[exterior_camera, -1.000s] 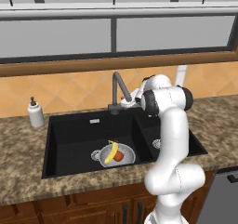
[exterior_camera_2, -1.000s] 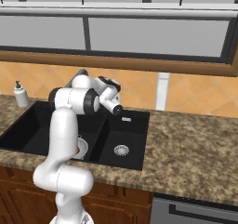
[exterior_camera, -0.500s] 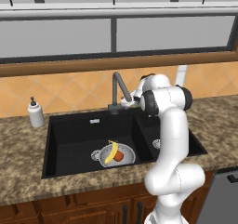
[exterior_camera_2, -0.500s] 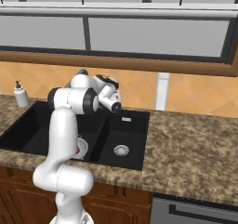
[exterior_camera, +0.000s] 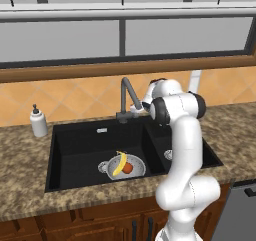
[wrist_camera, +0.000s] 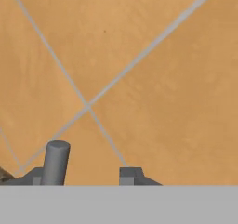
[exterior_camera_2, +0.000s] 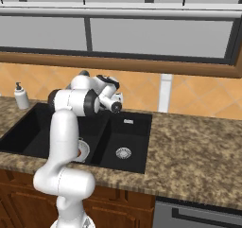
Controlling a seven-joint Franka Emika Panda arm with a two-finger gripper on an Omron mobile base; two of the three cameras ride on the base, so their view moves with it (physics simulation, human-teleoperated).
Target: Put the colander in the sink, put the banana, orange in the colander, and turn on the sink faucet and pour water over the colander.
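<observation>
At centre frame, the robot's two-finger gripper reaches beside the tall dark grey gooseneck sink faucet, likely to work its handle; its jaws are spread. Below, the silvery metal colander holds the yellow banana and reddish orange in the black sink's larger basin, ready for rinsing.

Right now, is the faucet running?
Cannot tell for sure, but no water stream shows under the sink faucet spout. The colander sits in the sink holding the banana and orange.
</observation>
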